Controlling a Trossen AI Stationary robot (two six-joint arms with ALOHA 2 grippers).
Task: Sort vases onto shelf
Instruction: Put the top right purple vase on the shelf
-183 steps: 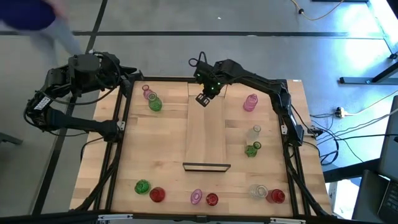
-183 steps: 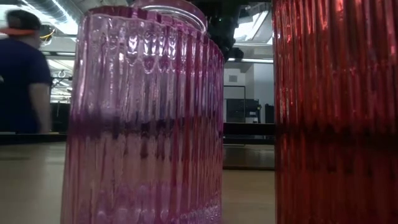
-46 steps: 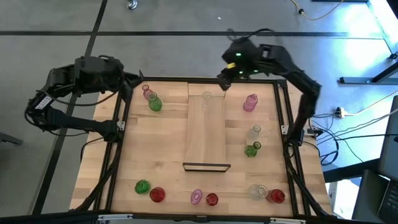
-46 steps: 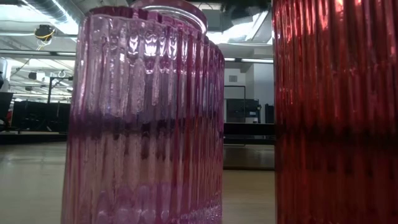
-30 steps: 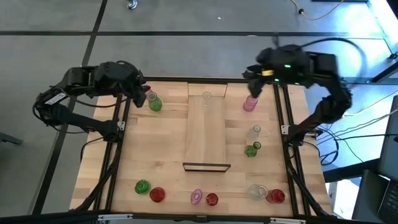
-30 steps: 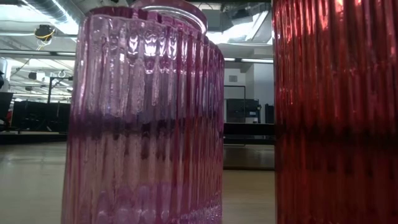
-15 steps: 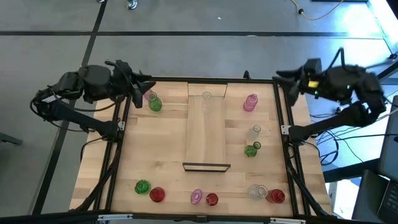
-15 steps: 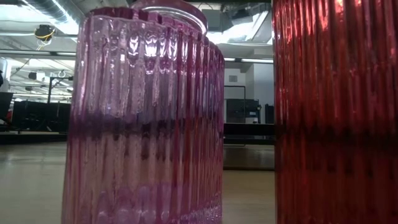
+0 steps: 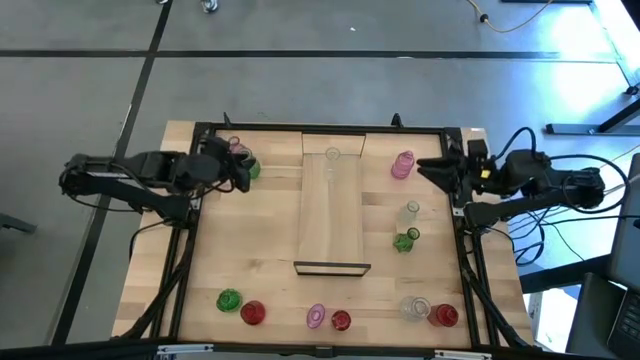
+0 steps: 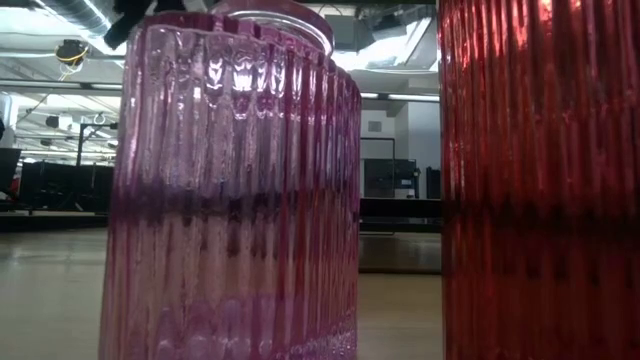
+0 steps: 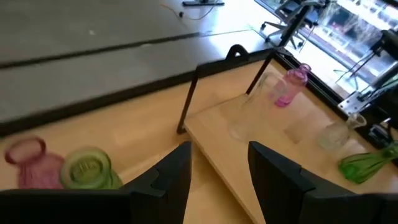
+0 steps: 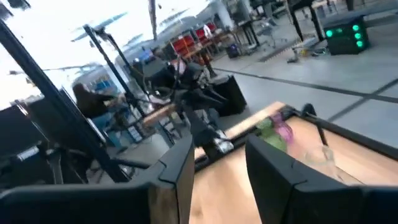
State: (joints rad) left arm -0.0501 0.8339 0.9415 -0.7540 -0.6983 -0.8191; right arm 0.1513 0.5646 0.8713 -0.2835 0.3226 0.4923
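shelf [image 9: 331, 215]: pale wood plank, black end frames, mid-counter, running far edge to near side.
clear vase on shelf [image 9: 332, 155]: upright, at shelf's far end, alone on it.
far-left pair: pink vase [image 9: 238, 148] and green vase [image 9: 249, 168], just beside each other.
right side: pink [image 9: 403, 165], clear [image 9: 409, 212], green [image 9: 405, 240], off shelf.
near edge row: green [image 9: 229, 299], red [image 9: 253, 313], pink [image 9: 316, 317], red [image 9: 341, 321], clear [image 9: 416, 307], red [image 9: 445, 316].

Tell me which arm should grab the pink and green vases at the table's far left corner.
Left. The left gripper is open beside the pink vase and green vase; the right gripper sits at the table's right edge.
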